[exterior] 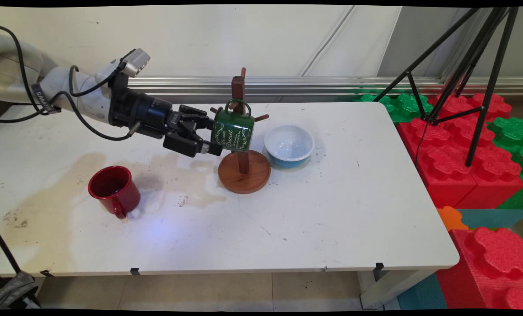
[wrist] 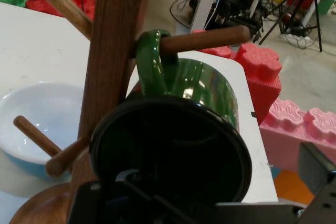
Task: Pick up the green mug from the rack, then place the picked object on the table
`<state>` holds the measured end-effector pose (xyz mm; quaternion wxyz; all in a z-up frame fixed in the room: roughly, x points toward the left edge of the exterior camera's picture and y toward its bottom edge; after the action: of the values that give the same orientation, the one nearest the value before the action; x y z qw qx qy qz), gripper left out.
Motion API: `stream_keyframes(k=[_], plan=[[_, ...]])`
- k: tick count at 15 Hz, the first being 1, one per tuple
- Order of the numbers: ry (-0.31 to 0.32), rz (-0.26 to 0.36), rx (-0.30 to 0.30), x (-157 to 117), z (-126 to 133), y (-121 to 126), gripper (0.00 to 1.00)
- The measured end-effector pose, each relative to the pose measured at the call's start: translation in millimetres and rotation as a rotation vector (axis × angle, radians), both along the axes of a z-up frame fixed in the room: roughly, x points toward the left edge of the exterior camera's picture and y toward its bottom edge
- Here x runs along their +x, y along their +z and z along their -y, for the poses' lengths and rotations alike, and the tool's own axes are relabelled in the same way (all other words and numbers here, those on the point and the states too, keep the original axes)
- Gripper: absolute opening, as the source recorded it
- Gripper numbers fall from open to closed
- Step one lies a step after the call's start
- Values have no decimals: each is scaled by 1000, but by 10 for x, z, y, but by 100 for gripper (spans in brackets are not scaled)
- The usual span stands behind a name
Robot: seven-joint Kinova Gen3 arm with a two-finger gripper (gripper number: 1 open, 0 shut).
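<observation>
A glossy green mug point(exterior: 233, 130) with pale lettering hangs by its handle on a peg of the wooden mug tree point(exterior: 243, 163), right ahead of the gripper point(exterior: 211, 137), whose spread fingers straddle its rim.

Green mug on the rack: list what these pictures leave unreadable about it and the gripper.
- Green mug: its white lettering is too small to read in the main view; the hand view shows only its dark inside, handle and a stretch of plain green side.
- Gripper: whether its fingers clamp the mug's rim; the mug hides the fingertips in both views.
- Wooden mug tree: in the hand view the top is cut off by the edge.
</observation>
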<state>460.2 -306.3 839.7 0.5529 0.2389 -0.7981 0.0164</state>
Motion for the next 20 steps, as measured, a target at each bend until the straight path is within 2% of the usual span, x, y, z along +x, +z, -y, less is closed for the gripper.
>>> stream_keyframes(k=[5, 6, 20], plan=[[10, -27, 1, -19, -3, -41, 100], [11, -31, 0, -21, -4, -47, 0], [-8, -46, 1, 51, -61, -48, 0]])
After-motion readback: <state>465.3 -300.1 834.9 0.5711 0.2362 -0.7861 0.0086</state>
